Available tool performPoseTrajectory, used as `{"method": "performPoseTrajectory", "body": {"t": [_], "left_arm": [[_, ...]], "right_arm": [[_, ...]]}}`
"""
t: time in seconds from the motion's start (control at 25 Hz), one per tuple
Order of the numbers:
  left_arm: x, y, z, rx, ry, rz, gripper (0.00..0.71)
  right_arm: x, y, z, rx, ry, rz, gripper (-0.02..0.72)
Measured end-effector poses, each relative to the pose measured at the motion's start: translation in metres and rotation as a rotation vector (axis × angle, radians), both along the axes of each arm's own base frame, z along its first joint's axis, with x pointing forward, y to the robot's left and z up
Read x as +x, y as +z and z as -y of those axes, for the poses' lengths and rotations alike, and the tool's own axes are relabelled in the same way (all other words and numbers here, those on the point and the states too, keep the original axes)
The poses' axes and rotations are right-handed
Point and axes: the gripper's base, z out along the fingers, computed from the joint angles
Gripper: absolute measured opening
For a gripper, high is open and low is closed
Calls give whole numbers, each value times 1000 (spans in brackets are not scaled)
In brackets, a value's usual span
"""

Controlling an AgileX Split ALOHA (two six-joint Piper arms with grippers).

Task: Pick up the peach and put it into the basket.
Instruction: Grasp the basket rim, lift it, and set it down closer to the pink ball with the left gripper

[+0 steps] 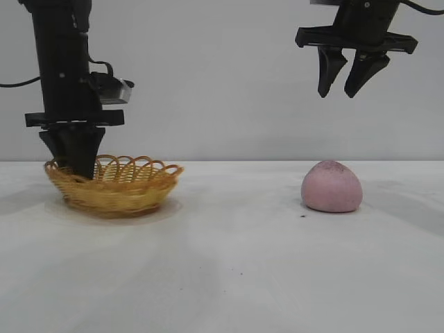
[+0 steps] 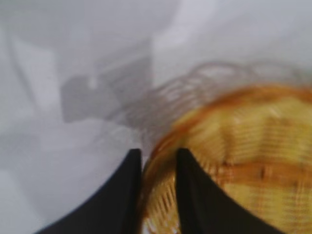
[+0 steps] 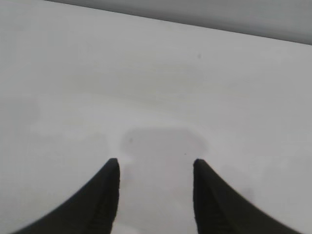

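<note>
With the peach (image 1: 331,187) sitting on the table (image 1: 236,263) well away from the wicker basket (image 1: 118,186), whose rim the left gripper (image 1: 75,165) pinches narrowly, the right gripper (image 1: 345,89), parted and empty high above the peach, should probably drop straight down and straddle its widest part.

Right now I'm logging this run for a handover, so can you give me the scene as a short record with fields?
peach: the peach sits on the table, untouched
basket: the basket stands at the table's left side, nothing visible inside
left hand: the left hand is low at the basket's left rim, fingers closed on the wicker wall
right hand: the right hand hangs high above the peach, open, holding nothing
task stage: peach not yet picked up
</note>
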Motion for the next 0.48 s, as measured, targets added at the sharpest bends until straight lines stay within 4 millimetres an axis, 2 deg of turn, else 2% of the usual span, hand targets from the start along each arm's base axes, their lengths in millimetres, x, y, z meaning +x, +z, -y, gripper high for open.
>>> {"method": "performPoseTrajectory", "body": {"t": [0.2,0.24,0.4,0.44,0.48], "left_arm": [[-1,1,-4,-33,74,-42,80],[-2,1,-7,-42,89,-58,39],[-10,4,-11,-98,167,-89,54],[-17,5,-11,-120,187,-86,0],[-22,7,-9,-150,210,-78,0]], "right_arm": [[0,0,0,-2,2,-3,296],[0,0,0,-3,3,-6,296],[-1,-1,0,-7,6,-12,296],[-1,-1,0,-7,6,-14,296],[-1,-1,0,-8,6,-16,296]]}}
